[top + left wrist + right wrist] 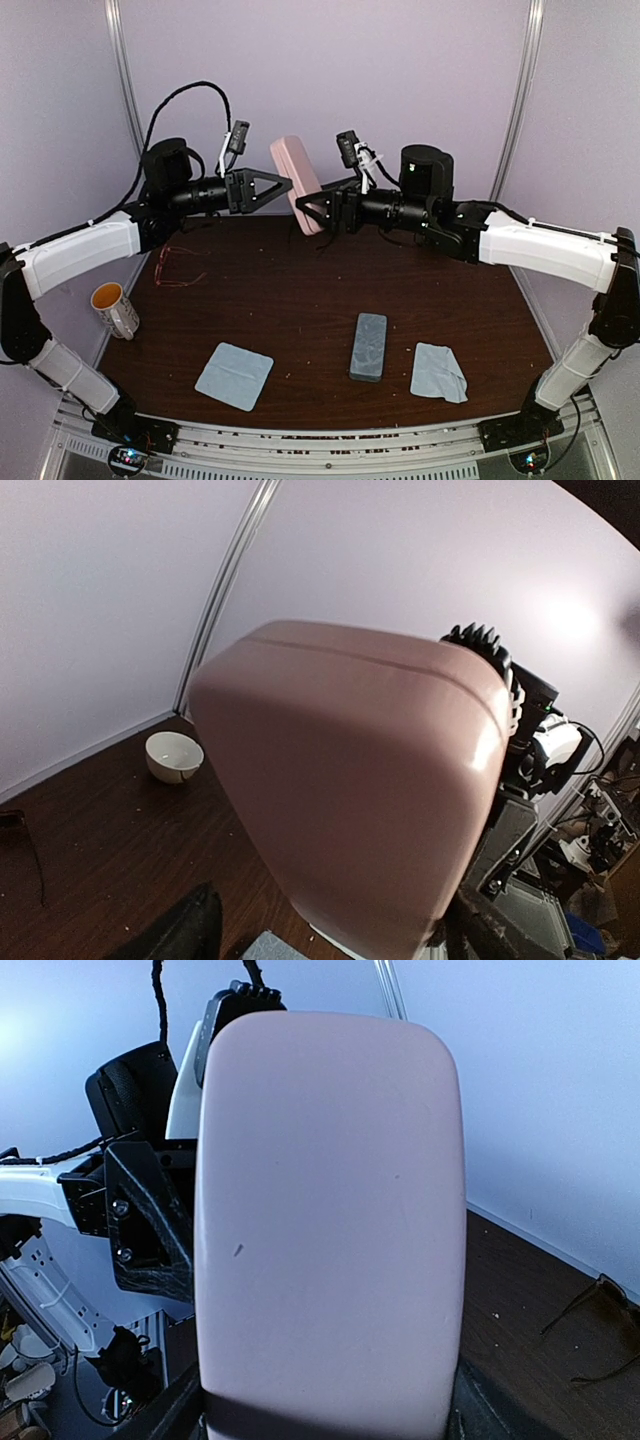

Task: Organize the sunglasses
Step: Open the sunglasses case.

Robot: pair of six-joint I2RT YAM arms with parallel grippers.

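Note:
A pink oblong case (pixel 298 178) is held in the air at the back of the table, standing nearly upright. My right gripper (pixel 313 213) is shut on its lower end, and in the right wrist view the case (pixel 330 1230) fills the space between the gripper's fingers (pixel 178 1412). My left gripper (pixel 284 186) stands open around the case's left side. In the left wrist view the case (pixel 360 780) sits between the jaws, with a gap beside the left finger (pixel 190 925). The thin reddish wire sunglasses (pixel 180 265) lie on the table at the left and another, dark pair shows (pixel 598 1283) in the right wrist view.
A yellow-lined mug (pixel 115 308) stands at the table's left edge. A grey-blue case (pixel 368 346) lies front centre, between two light-blue cloths (pixel 234 375) (pixel 438 372). Purple walls close in the back and sides.

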